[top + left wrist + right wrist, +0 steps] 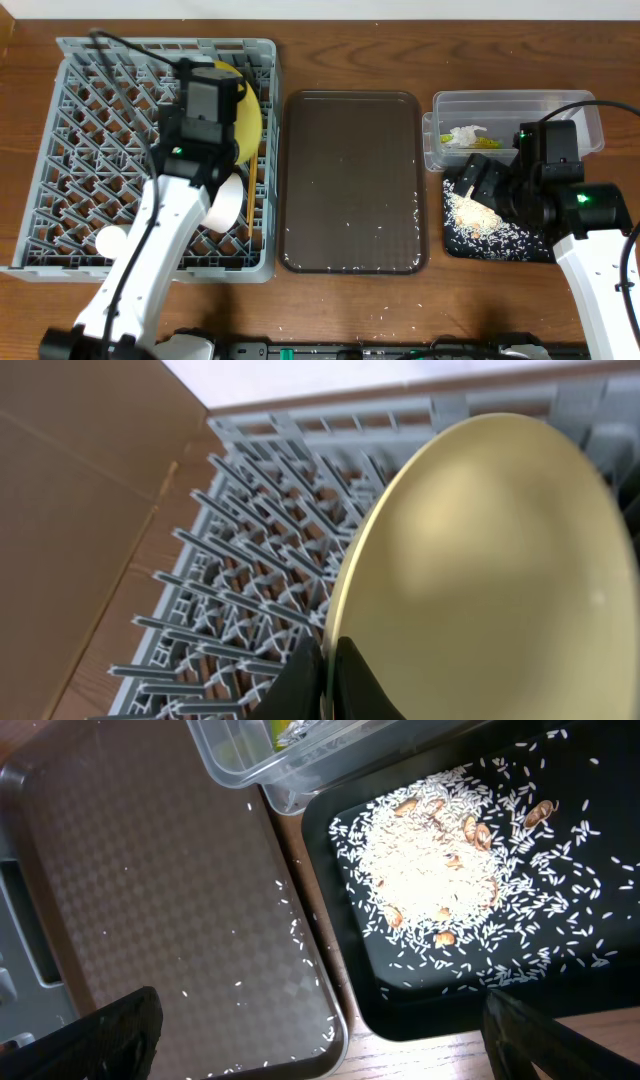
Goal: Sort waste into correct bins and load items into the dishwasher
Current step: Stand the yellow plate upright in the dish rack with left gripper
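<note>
The yellow plate [490, 570] stands on its edge above the far right part of the grey dish rack [250, 560]. My left jaws are clenched on its rim, one finger on each face. From these jaws the plate spreads away and forward, and its disc fills most of the right half of the left wrist view. Seen from overhead, its thin edge runs along the rack's right wall, from the far side toward the near side. I cannot tell if the lower rim already sits between the pegs.

I judge that the coming move depends on this line: the edge must go down parallel to a row of pegs. Only the left arm is near, because the right arm is well apart at the other end of the counter.

A white cup [228, 200] lies in the rack just beside the plate. My right jaws are released and hold nothing. They hang over the black tray [560, 970], where the rice scraps [430, 860] lie.
</note>
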Robot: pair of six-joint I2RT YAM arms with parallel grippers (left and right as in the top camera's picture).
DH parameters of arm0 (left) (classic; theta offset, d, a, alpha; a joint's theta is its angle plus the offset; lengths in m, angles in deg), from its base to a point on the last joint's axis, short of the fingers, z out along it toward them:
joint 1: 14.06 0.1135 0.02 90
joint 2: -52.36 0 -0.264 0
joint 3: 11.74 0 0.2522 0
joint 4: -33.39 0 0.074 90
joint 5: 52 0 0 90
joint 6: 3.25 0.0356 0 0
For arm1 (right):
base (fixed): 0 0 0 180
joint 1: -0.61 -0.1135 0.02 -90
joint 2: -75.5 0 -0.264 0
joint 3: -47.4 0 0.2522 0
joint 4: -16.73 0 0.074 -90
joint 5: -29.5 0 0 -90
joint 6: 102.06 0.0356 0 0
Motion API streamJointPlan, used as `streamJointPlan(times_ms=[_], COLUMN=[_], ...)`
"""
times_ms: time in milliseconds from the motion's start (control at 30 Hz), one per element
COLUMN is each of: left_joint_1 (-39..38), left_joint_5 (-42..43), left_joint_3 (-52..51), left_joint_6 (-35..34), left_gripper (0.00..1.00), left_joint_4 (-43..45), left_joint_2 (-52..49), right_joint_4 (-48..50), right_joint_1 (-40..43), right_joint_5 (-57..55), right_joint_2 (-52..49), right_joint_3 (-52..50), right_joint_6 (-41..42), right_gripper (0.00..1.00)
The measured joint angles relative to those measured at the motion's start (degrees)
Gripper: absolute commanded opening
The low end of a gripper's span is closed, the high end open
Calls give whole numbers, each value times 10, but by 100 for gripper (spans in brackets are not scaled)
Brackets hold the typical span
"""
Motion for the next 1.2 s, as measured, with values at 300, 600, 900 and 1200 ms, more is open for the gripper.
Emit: streamJointPlan(times_ms=[300, 600, 900, 1200], left_joint_1=[-56, -101, -101, -14], left_joint_5=[-17, 30, 130, 116], left_joint_3=[0, 0, 0, 0], left_joint_6=[-1, -33, -101, -116], left_gripper=[52, 66, 41, 52], left_joint_4=[0, -30, -120, -52], left_joint_2=[-42, 54, 146, -8], right_joint_4=[0, 0, 0, 0], right_joint_1=[0, 0, 0, 0], right_joint_5=[0, 0, 0, 0], right_joint_2=[0, 0, 0, 0], right_joint_3=[0, 0, 0, 0], right_joint_6=[0, 0, 0, 0], right_gripper=[99, 99, 99, 99])
